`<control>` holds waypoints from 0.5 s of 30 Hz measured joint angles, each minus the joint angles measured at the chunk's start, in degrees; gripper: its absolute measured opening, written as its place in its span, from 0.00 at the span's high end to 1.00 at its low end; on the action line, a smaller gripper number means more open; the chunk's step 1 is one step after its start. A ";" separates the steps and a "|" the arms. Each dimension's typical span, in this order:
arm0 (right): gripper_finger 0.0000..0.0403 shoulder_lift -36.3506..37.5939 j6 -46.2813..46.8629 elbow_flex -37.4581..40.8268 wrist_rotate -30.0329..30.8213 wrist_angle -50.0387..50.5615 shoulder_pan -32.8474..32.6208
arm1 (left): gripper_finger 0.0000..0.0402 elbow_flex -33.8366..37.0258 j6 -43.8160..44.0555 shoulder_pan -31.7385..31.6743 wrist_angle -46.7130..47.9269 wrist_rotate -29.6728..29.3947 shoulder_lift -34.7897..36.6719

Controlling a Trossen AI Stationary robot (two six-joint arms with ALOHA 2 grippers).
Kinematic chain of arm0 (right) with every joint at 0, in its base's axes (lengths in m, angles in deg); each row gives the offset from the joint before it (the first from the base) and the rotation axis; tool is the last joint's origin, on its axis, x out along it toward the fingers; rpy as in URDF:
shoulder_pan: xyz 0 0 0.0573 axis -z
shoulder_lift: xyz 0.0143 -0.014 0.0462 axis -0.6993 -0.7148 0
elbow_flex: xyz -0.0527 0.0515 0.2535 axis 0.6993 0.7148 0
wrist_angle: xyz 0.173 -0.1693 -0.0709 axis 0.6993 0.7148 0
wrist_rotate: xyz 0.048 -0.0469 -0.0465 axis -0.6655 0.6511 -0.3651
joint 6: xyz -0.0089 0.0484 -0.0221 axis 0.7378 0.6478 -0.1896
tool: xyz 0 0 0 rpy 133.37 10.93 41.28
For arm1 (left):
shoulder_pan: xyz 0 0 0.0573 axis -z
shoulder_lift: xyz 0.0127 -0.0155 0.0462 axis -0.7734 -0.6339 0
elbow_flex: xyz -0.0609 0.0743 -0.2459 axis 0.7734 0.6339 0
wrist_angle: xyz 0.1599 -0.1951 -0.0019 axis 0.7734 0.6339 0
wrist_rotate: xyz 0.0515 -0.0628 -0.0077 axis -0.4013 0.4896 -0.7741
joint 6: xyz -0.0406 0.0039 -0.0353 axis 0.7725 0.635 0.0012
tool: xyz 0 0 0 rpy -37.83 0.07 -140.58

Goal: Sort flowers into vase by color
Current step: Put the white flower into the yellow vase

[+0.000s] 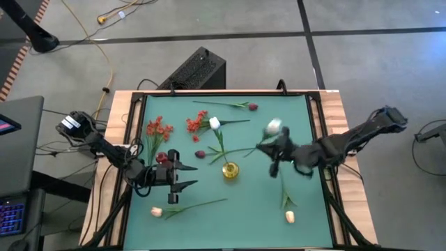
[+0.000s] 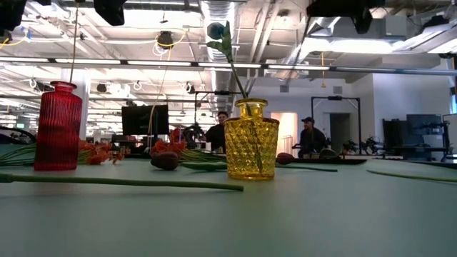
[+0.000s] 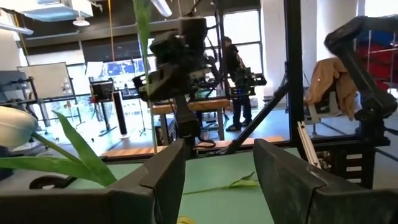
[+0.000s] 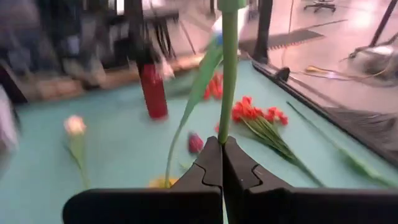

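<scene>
My right gripper (image 1: 274, 153) is shut on a white tulip, whose bloom (image 1: 274, 127) shows to the right of the yellow vase (image 1: 230, 169). The yellow vase (image 2: 250, 139) holds one green stem with a white bloom (image 1: 214, 123). My left gripper (image 1: 184, 176) is open and empty beside the red vase (image 1: 162, 159), its fingers (image 3: 163, 180) pointing toward the table's right. Red-orange blossoms (image 1: 159, 129), maroon buds (image 1: 201, 154) and peach tulips (image 1: 157, 210) lie flat on the green mat. My right gripper pinches the white tulip's green stem (image 4: 227, 127) between its two shut fingertips (image 4: 208, 155). The fingers come about level from the table's right and lie across the stem. The stem stands upright above the fingers, a long leaf (image 4: 186, 118) hanging beside it. Its lower part shows below the fingers.
Another red-orange cluster (image 1: 197, 124), a maroon bud (image 1: 252, 106) and a second peach tulip (image 1: 289, 216) lie on the mat. The mat's near middle (image 1: 237, 223) is bare. People stand in the room beyond the table (image 2: 308, 135).
</scene>
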 joint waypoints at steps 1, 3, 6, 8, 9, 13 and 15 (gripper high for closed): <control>0.95 2.28 0.29 2.41 -2.04 -3.68 0.62 | 0.56 0.00 -0.18 -0.16 -0.05 0.07 0.00; 0.95 5.55 0.00 5.50 -6.10 -8.68 1.34 | 0.56 0.00 -0.62 -0.48 -0.30 -0.14 0.03; 0.95 7.45 -0.56 6.64 -7.11 -10.32 1.39 | 0.56 0.00 -1.11 -0.80 -0.36 -0.61 0.51; 0.95 7.24 -0.71 6.64 -7.05 -11.40 1.47 | 0.56 -0.02 0.02 -0.97 -0.13 -1.11 0.50; 0.95 6.59 -1.01 6.64 -7.01 -12.62 1.66 | 0.56 -0.02 0.52 -1.11 0.00 -1.10 0.50; 0.95 2.44 -2.00 6.61 -7.20 -17.45 1.70 | 0.56 -0.02 1.19 -1.55 3.30 -1.06 0.46; 0.95 0.31 -1.85 5.92 -8.43 -17.60 1.62 | 0.56 -0.02 0.98 -1.97 3.80 -1.01 0.44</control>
